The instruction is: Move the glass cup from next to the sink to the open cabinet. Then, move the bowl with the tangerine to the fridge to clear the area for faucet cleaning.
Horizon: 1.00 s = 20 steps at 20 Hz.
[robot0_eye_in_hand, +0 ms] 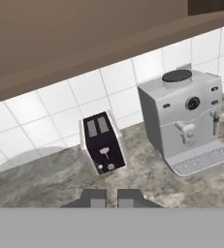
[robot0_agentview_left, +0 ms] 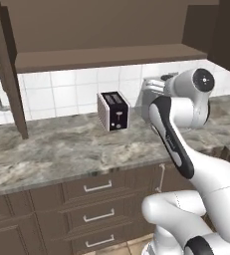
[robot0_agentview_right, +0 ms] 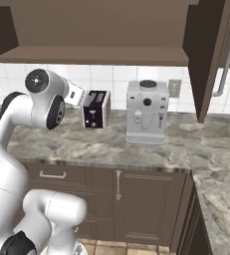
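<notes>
The open cabinet [robot0_agentview_left: 106, 57] hangs over the counter, its shelf [robot0_agentview_right: 91, 55] bare and its doors [robot0_agentview_right: 206, 60] swung wide. My gripper [robot0_eye_in_hand: 111, 198] is raised above the counter below that shelf, open with nothing between its fingertips [robot0_eye_in_hand: 94, 197]. It points toward the toaster and the tiled wall. The glass cup, the bowl with the tangerine, the sink and the fridge are out of view.
A black and silver toaster [robot0_agentview_left: 114, 110] [robot0_eye_in_hand: 103, 143] stands on the marble counter [robot0_agentview_left: 47, 149] against the tiles. A grey coffee machine [robot0_agentview_right: 147, 112] [robot0_eye_in_hand: 188, 116] stands to its right. Drawers and cupboard doors [robot0_agentview_right: 116, 189] sit under the counter, which turns a corner at the right [robot0_agentview_right: 221, 194].
</notes>
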### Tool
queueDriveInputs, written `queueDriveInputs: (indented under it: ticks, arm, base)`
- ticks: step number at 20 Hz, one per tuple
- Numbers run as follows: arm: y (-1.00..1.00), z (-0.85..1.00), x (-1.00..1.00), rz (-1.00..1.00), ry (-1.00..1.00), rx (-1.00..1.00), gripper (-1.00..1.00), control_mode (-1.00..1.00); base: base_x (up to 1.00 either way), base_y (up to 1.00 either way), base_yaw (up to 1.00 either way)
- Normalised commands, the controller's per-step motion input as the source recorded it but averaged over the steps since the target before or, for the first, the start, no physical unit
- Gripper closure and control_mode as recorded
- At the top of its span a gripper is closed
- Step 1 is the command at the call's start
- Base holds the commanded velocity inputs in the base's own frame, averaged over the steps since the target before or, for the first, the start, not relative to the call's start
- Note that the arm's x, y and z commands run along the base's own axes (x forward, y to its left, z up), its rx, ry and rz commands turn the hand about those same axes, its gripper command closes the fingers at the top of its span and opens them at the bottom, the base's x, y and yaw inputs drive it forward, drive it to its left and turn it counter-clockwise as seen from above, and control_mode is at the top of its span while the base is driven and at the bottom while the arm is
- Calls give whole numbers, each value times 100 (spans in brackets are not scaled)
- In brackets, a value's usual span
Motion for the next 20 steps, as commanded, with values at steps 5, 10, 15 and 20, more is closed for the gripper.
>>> queueDriveInputs:
  ticks: [5,10,15,20]
  arm:
    - [0,0,0,0,0,0,100,100]
    - [0,0,0,0,0,0,100,100]
    - [0,39,0,0,0,0,100,-100]
    - [0,100,-5,1,-12,0,100,-100]
  base:
    - [54,0,0]
    - [52,2,0]
    - [2,1,0]
    - [0,0,0]
